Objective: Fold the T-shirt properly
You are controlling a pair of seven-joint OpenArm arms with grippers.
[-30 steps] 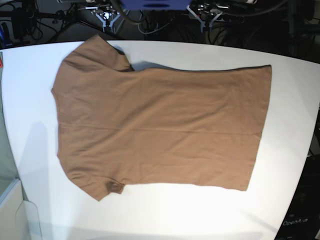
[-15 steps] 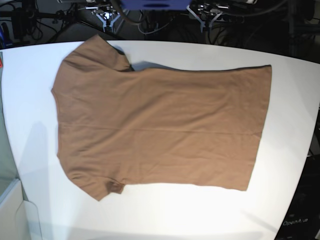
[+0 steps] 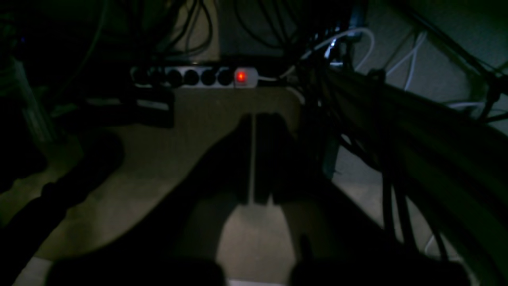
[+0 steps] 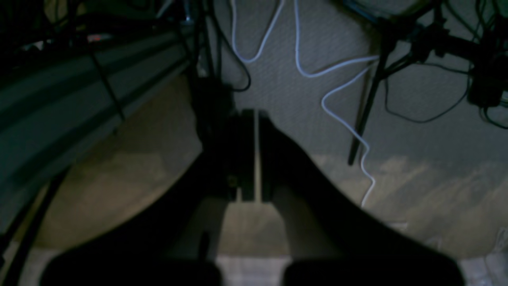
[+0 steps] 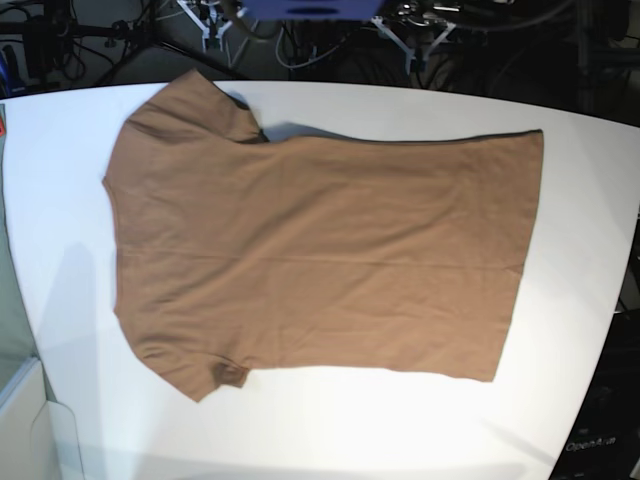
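Looking across the scene from biggest to smallest, we are starting with the white counter [image 5: 580,200], which is carrying everything and is leaving bare margin around most of the garment. That margin, we are judging, is giving the arms room to sweep fabric over without dragging it off an edge.

Next we are seeing the T-shirt [image 5: 320,260], spread flat and nearly smooth across the middle of the counter, apparently laid out this way so the fold lines can be set cleanly. Its long axis is running left to right in the base view: the shoulders and both short sleeves are sitting at that view's left, one sleeve toward the far edge and one toward the near edge, while the straight hem is lying at the right. The neckline is therefore pointing to the view's left. No fold is made yet, so we are judging the task to be at its very start.

Smaller still, both arms are parked beyond the far edge, well apart from the shirt. In the left wrist view the left pincer [image 3: 252,159] is showing its two dark fingers pressed together, only a thin pale slit between them, holding nothing. In the right wrist view the right pincer [image 4: 256,155] is showing the same closed, empty pose above the floor and cables [image 4: 337,103].
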